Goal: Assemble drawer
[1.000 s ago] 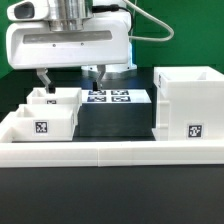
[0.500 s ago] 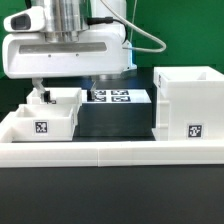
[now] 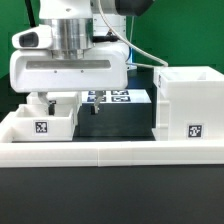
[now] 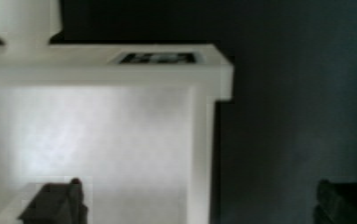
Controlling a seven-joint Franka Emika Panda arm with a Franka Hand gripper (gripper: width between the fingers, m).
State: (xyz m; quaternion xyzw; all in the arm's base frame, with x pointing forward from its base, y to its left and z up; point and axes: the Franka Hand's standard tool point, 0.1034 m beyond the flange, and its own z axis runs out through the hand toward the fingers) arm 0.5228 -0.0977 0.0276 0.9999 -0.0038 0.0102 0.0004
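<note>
The drawer's tall white housing (image 3: 185, 100) stands at the exterior view's right, with a tag on its front. Two small white trays sit at the left. The front tray (image 3: 40, 126) shows its tag. The rear tray (image 3: 65, 102) is partly hidden by my gripper (image 3: 64, 106). The gripper is open and empty, low over the trays, with its fingers either side of the front tray's right wall. In the wrist view a white tray (image 4: 104, 130) with a tag fills one side. The gripper (image 4: 198, 205) spans that tray's side edge. One dark finger (image 4: 54, 203) is over the tray and the other is over the black table.
The marker board (image 3: 112, 97) lies flat behind, between trays and housing. A long low white border wall (image 3: 110, 152) runs along the front, and the trays and housing stand against it. A black table strip (image 3: 115, 120) lies between trays and housing.
The gripper has mainly come down, over the trays. Its jaws stay open. The parts have not moved.
</note>
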